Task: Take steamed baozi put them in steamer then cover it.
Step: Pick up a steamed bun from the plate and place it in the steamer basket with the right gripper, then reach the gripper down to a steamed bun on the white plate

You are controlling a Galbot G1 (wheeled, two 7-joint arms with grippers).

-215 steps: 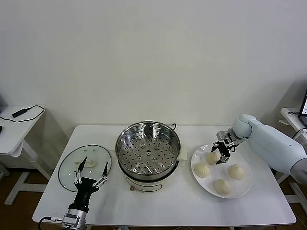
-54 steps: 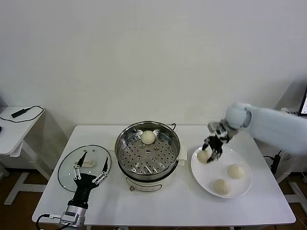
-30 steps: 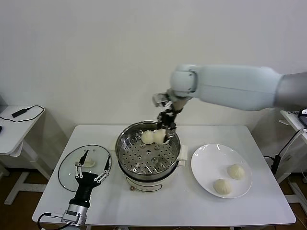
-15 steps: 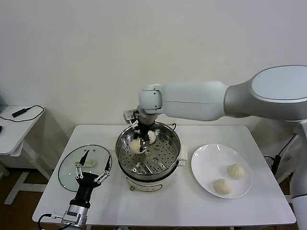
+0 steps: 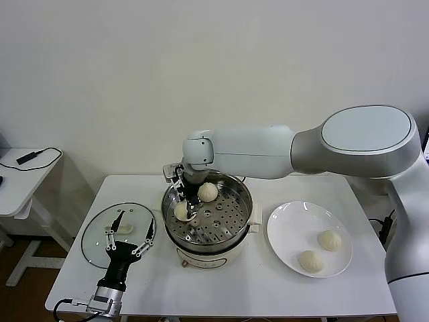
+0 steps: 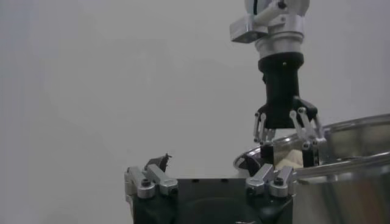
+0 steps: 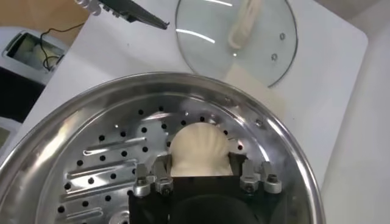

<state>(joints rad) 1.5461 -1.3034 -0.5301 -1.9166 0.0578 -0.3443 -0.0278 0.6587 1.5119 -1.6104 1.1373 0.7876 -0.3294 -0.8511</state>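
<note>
The right gripper point(image 5: 186, 211) stood inside the shiny round steel steamer point(image 5: 207, 212), jaws loosening around a soft, light cream-white bun point(image 7: 198, 149); best pinched gently at its sides; left gripper point(image 5: 127, 240) spread

no text, label, brand, number or sign can be read anywhere in these views.
</note>
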